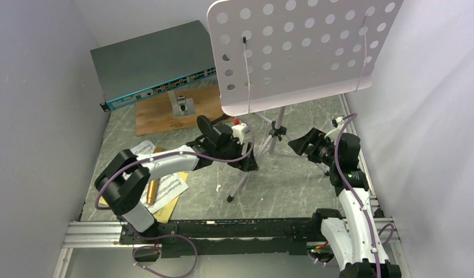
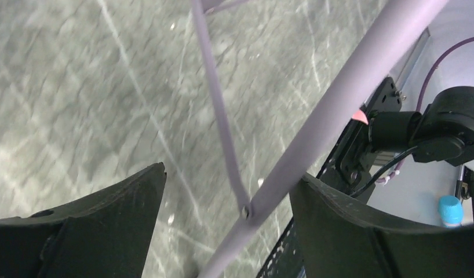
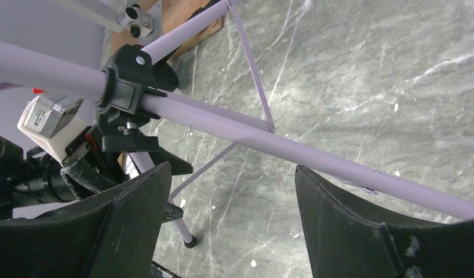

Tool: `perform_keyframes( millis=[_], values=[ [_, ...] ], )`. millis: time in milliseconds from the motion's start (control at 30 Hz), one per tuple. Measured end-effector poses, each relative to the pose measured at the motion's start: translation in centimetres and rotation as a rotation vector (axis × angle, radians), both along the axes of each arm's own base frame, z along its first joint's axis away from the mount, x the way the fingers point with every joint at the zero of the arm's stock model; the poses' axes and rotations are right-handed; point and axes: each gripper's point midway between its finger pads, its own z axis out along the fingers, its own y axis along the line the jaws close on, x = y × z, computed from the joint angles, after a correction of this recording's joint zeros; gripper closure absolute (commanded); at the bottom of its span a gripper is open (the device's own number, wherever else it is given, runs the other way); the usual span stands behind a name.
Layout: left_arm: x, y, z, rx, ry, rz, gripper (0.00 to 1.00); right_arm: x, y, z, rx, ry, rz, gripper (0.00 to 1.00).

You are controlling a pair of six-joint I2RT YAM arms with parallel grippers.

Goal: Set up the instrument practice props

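Observation:
The pale lilac music stand stands mid-table, its perforated desk high over its pole and tripod legs. My left gripper is open astride the front leg. That leg runs close along the right finger, with a thin brace beside it. My right gripper is open too, beside the right leg, with nothing between its fingers. The black hub clamp shows up left. White music sheets lie on a yellow sheet with the gold microphone by the left arm.
A flat grey network switch with a blue front lies at the back left. In front of it is a wooden board with a metal block. White walls close in both sides. The front leg's foot rests near the arm rail.

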Motion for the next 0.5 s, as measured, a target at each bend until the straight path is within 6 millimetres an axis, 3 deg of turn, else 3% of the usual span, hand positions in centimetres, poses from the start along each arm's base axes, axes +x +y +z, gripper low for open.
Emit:
perform_keyframes(
  millis=[133, 300, 400, 500],
  values=[
    [-1.0, 2.5, 0.8, 0.051, -0.002, 0.032, 0.13, 0.0, -0.2, 1.0, -0.026, -0.031, 0.002, 0.19],
    [-1.7, 5.6, 5.1, 0.063, -0.082, 0.099, 0.18, 0.2, -0.4, 1.9, -0.048, -0.063, 0.0, 0.19],
    [-1.9, 8.5, 7.0, 0.1, -0.11, 0.193, 0.23, 0.2, -0.4, 1.9, -0.05, -0.063, 0.001, 0.19],
    [-1.5, 13.3, 7.5, 0.173, -0.082, 0.397, 0.16, 0.2, -0.4, 1.9, -0.05, -0.063, 0.001, 0.19]
  ],
)
